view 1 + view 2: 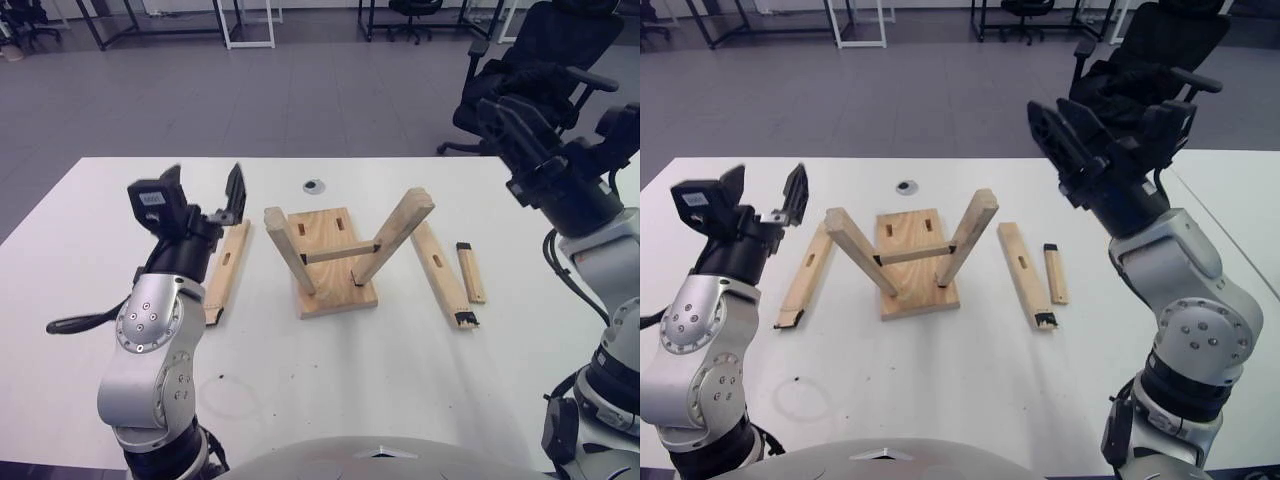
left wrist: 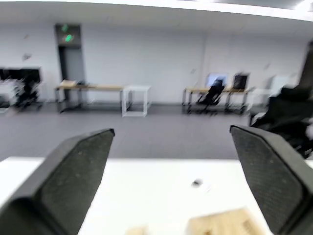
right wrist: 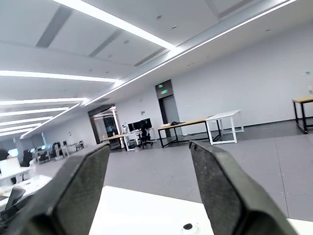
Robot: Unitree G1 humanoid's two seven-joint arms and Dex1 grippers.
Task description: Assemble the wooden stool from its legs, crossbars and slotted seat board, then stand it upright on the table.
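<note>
Presently, the white table (image 1: 400, 400) carries every stool part, and the stool is only partly built. The slotted seat board (image 1: 340, 297) lies flat near the middle of the table. Two legs rise from it, both tilted outward in a V: the left leg (image 1: 288, 245) leans to the robot's left, the right leg (image 1: 395, 238) to its right. One crossbar (image 1: 340, 255) spans between them low down, touching both.

The left gripper (image 1: 205, 188) is held above the table's left part, just over the far end of a loose leg. Its fingers stand wide apart and hold nothing. The right gripper (image 3: 149, 147) is raised near the table's far right side, well apart from all the wood. Its fingers are likewise spread and empty.

A loose slotted leg (image 1: 228, 268) lies flat to the left of the seat board, near it but not touching. A second loose leg (image 1: 443, 270) lies flat to the board's right. A short crossbar (image 1: 472, 272) lies just beside that second leg, on its outer side. A small round cable port (image 1: 315, 186) sits in the tabletop beyond the board.
</note>
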